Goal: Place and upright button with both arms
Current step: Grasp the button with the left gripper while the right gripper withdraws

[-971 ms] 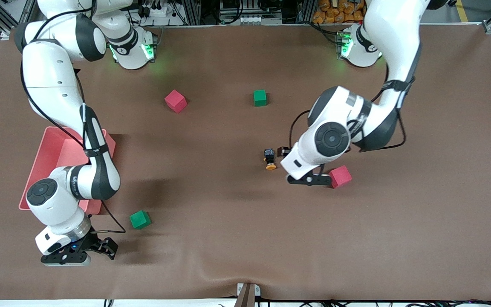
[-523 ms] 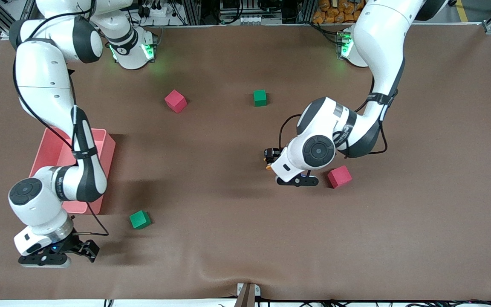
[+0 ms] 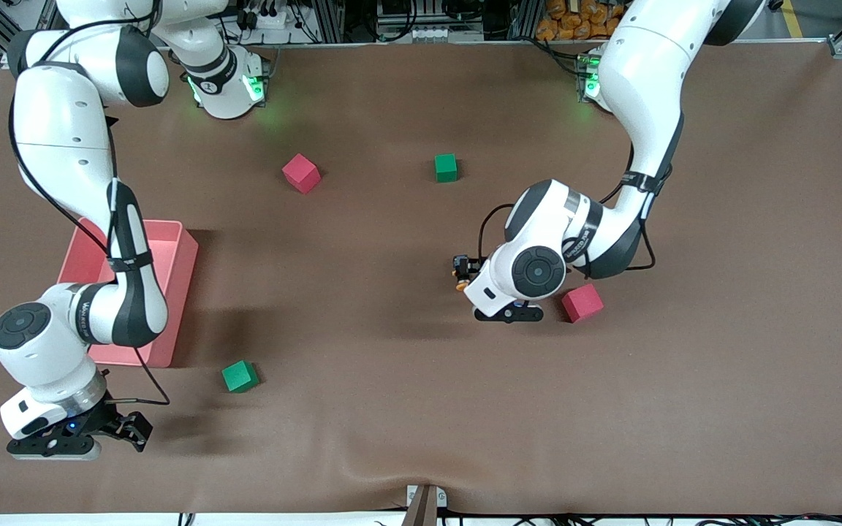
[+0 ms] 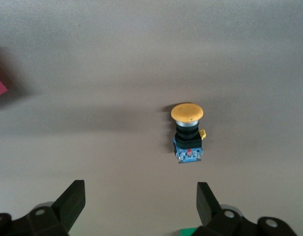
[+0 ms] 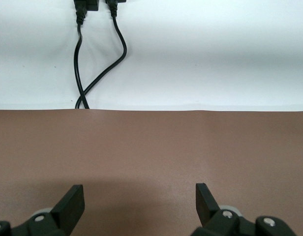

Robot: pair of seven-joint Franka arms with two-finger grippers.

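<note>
Though jaws wide, button (image 4: 188, 132) outside.

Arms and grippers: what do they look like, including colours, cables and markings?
Both arms are glossy white with rounded segments, black joint bands and round black end caps. Thin black cables run along each forearm, strapped on. The bases glow green. The left gripper and right gripper are black, each with two flat, wedge-shaped jaws; the right one shows a small blue light.

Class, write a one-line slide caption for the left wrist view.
Left hand open above the button, which lies on its side on the brown table.
</note>
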